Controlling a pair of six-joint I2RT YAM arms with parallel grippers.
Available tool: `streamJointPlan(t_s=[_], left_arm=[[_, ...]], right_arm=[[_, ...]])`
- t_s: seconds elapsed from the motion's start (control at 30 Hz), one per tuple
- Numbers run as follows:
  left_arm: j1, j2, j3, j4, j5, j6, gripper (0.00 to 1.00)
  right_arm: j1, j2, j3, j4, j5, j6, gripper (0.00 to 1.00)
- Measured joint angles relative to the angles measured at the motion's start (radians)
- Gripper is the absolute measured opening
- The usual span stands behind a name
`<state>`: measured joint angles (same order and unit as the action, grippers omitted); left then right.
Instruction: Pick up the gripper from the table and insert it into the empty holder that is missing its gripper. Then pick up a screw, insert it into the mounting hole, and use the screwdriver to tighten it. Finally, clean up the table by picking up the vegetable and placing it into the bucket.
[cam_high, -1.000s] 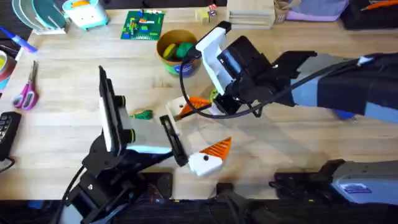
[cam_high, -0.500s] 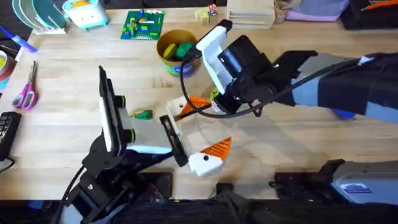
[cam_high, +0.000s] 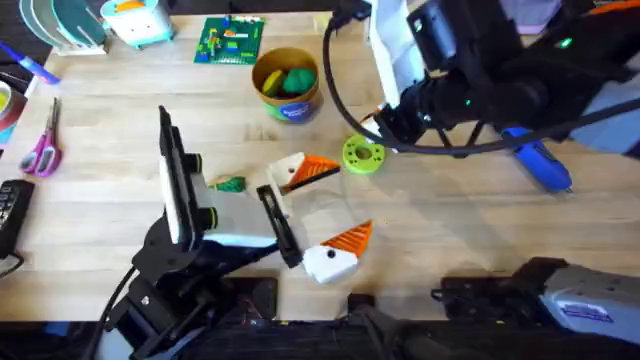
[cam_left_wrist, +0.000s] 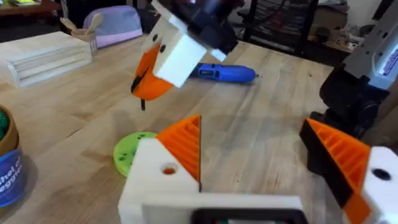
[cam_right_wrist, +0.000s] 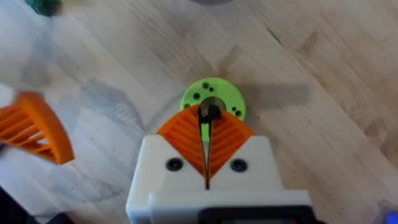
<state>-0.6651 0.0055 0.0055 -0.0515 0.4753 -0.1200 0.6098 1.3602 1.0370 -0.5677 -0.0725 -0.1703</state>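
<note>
Tabletop, light wood, items listed from the near edge outward.

- Left gripper: low over the tabletop near the middle, spread wide, nothing between the fingers. Both fingers carry orange ribbed pads.
- Holder: the off-white finger of the left gripper, on the far side of the gap. The orange pad is seated in it. The left wrist view shows a small round hole in the holder's face just under the pad.
- Vegetable: small, dark green, lying on the tabletop close beside the left arm's wrist and well apart from the bucket.
- Lime-green disc: flat on the tabletop, pierced with holes, just beyond the holder.
- Right gripper: raised above the disc, pads pressed together on a small dark screw that pokes out at the tips.
- Screwdriver: blue, lying on the tabletop to the right, partly under the right arm.
- Bucket: tan-yellow, blue label, upright beyond the disc, with green toys inside.
- Scissors: pink handles, far left.
</note>
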Motion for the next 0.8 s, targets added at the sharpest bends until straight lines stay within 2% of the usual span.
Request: streamJointPlan(t_s=[0.3, 0.5, 0.8], left_arm=[[0.0, 0.0, 0.0, 0.0, 0.0, 0.0, 0.992], [0.0, 0.0, 0.0, 0.0, 0.0, 0.0, 0.993], [0.0, 0.0, 0.0, 0.0, 0.0, 0.0, 0.993]], right_arm=[[0.0, -0.001, 0.261, -0.187, -0.131, 0.006, 0.007], [0.011, -0.002, 0.4, -0.3, -0.163, 0.031, 0.007], [0.153, 0.007, 0.494, -0.33, -0.179, 0.101, 0.007]])
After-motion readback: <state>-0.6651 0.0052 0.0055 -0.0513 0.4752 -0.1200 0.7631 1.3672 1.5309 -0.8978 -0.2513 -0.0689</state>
